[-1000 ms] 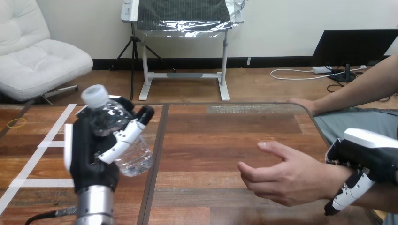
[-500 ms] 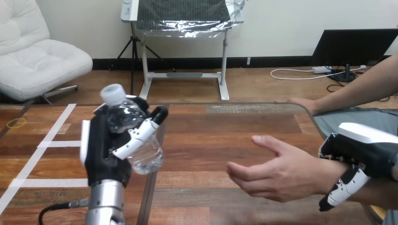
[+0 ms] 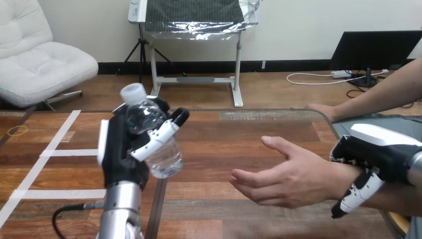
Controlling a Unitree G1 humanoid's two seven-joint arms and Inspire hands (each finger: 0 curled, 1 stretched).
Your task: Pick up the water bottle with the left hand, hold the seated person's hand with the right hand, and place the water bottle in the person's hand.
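Starting at the left, what does the left hand [image 3: 124,155] have?
— It is closed round the water bottle [image 3: 158,143]. Fingers wrap the clear body from the near side, and the silver forearm rises from the bottom edge below it.

Is the bottle on the table [image 3: 224,132]?
— No, it is lifted clear of the wood. It tilts, with its white cap [image 3: 133,93] at the top leaning toward the left. White tape lines [image 3: 50,153] lie on the table further left.

And to the right of it?
— The person's hand [image 3: 286,179] is held out over the table, palm open, thumb up, fingers pointing toward the bottle. There is a gap of bare table between the fingertips and the bottle; they do not touch.

Where is the right hand [image 3: 370,162]?
— At the far right, on the person's wrist. Its white-shelled back sits over the wrist and its fingers [image 3: 354,195] curl down across the near side, clasping it.

Anything else on that side?
— The person's other hand [image 3: 318,109] rests at the table's far right corner, well apart from the rest.
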